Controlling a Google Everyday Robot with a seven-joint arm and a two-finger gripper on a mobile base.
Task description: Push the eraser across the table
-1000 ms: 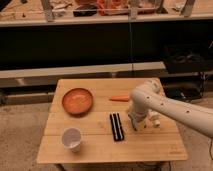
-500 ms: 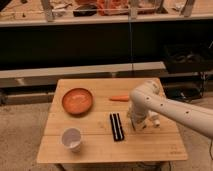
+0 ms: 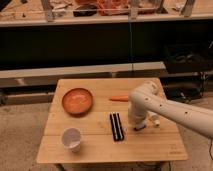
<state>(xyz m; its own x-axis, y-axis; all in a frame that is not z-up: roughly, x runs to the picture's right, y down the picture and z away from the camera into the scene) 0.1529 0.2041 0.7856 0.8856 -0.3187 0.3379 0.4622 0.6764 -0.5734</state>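
Observation:
The eraser [image 3: 116, 126] is a long flat black block with a thin pale stripe, lying lengthwise near the middle front of the light-wood table [image 3: 105, 147]. My white arm reaches in from the right. My gripper [image 3: 138, 126] hangs low over the table just right of the eraser, a small gap from its right edge. A white bottle [image 3: 154, 120] lies partly hidden behind the arm.
An orange bowl [image 3: 77, 100] sits at the back left. A white cup [image 3: 71, 139] stands at the front left. A carrot [image 3: 119, 98] lies at the back middle. Dark shelving with clutter stands behind the table.
The arm and gripper have shifted slightly left, closer to the eraser. The eraser has not visibly moved.

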